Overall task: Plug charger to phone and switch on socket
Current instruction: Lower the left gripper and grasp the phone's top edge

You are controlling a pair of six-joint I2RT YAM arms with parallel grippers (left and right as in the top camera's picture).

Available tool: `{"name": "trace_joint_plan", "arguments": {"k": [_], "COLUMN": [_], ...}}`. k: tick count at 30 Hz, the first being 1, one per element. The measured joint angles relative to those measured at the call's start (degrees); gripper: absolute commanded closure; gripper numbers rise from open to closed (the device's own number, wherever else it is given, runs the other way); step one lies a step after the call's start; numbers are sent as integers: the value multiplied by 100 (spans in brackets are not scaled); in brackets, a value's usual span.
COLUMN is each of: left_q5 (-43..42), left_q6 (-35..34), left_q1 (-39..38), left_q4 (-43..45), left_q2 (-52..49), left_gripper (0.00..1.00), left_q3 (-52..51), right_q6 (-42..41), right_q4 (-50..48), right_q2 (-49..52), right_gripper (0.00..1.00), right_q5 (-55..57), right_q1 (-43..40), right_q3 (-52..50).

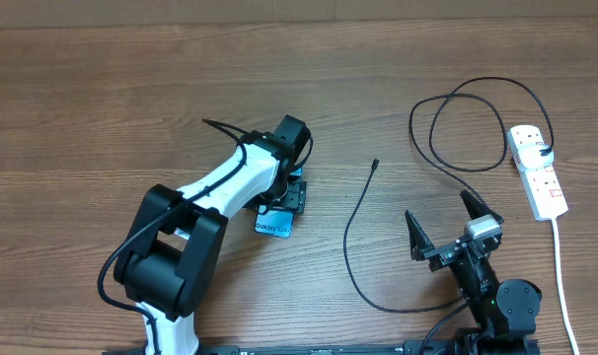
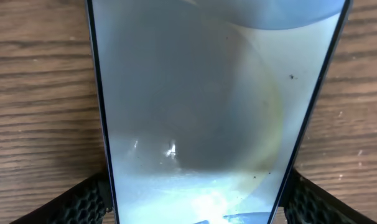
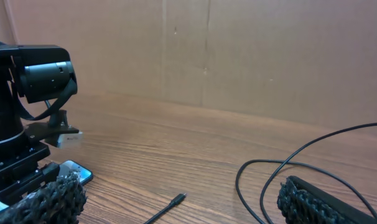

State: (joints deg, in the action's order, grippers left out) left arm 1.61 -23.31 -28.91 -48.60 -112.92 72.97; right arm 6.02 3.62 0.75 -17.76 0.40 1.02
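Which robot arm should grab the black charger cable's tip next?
Right, probably. The right end effector is open and empty, and the charger tip lies just ahead of it. The left end effector straddles the phone.

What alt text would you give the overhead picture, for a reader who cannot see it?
Seen from above on a wooden table, the left gripper straddles a phone lying flat, its arm bent over it. A thin black charger cable loops from a white socket strip to a loose tip mid-table; the right gripper sits open nearby.
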Motion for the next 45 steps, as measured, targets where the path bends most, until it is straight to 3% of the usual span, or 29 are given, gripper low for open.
{"name": "trace_joint_plan", "arguments": {"k": [10, 13, 20, 26, 30, 45], "left_q5": [337, 293, 144, 31, 17, -149], "left_q6": [-382, -343, -195, -160, -146, -111], "left_q1": [160, 289, 378, 378, 378, 382], "left_q4": [247, 254, 304, 367, 361, -212], "left_q2": [-85, -90, -103, -155, -181, -402], "left_gripper": [13, 0, 0, 8, 18, 24], "left_q3": [160, 164, 166, 186, 225, 651], "right_q6": [2, 0, -4, 0, -2, -2], "right_q4": [0, 0, 2, 4, 2, 0], "right_q2": [0, 0, 0, 0, 0, 76], "right_gripper": [0, 0, 0, 0, 0, 0], "right_q5": [0, 0, 2, 0, 4, 0], "right_q1": [0, 0, 0, 0, 0, 0], "right_q3": [0, 0, 0, 0, 0, 0]}}
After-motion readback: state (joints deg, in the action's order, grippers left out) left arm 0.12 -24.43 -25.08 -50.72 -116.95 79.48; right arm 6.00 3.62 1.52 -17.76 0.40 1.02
